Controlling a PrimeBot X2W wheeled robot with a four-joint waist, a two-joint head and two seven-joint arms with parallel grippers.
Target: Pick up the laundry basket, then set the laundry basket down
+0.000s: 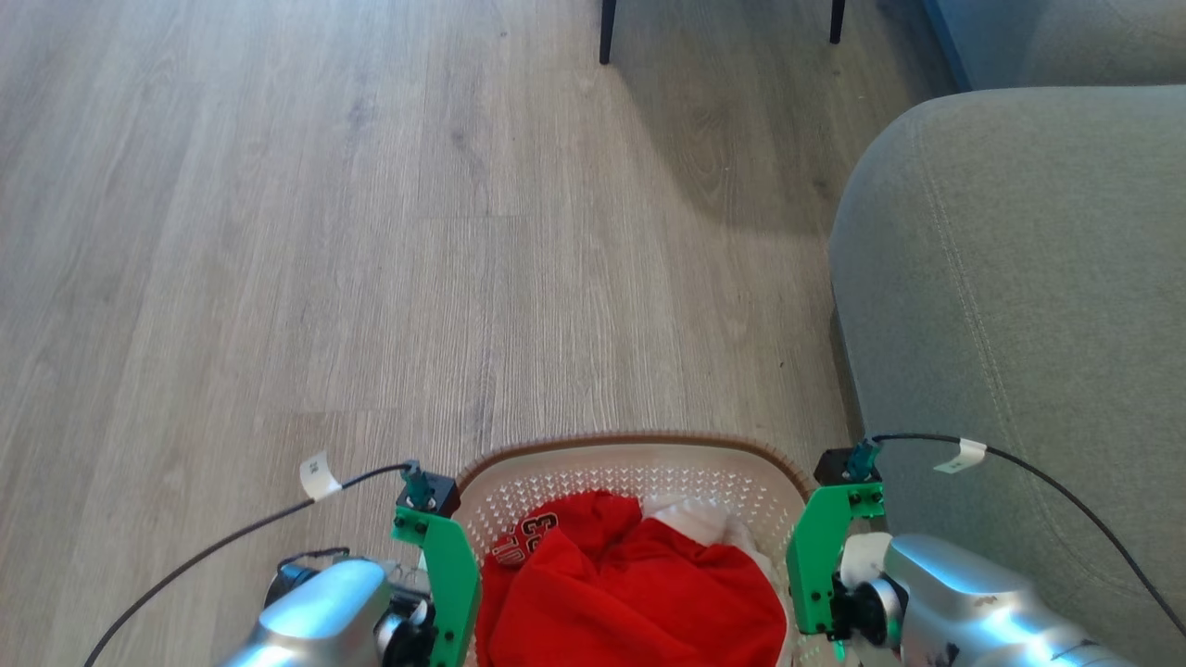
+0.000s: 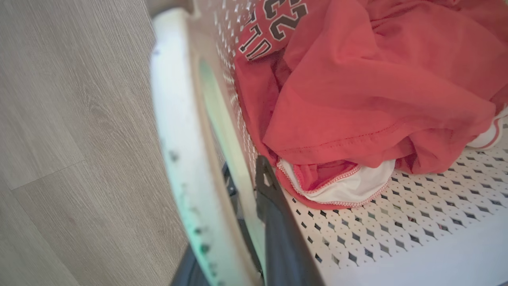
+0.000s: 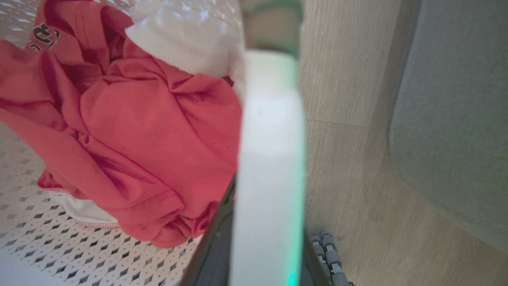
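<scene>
The left claw is clamped over the left side of the laundry basket, one finger inside the wall and one outside. The right claw grips the right side likewise. The basket lies between them, long axis left to right, both arms equally near, a red shirt inside, wooden floor below, sofa close right.

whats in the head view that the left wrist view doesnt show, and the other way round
Head view adds: grey sofa on the right, two dark furniture legs at the top, left forearm and right forearm flanking the laundry basket.
Left wrist view adds: left gripper at the white handle, one dark finger inside the basket wall, a white garment's red-stitched hem under the red shirt.
Shared: basket, red shirt, wood floor.
</scene>
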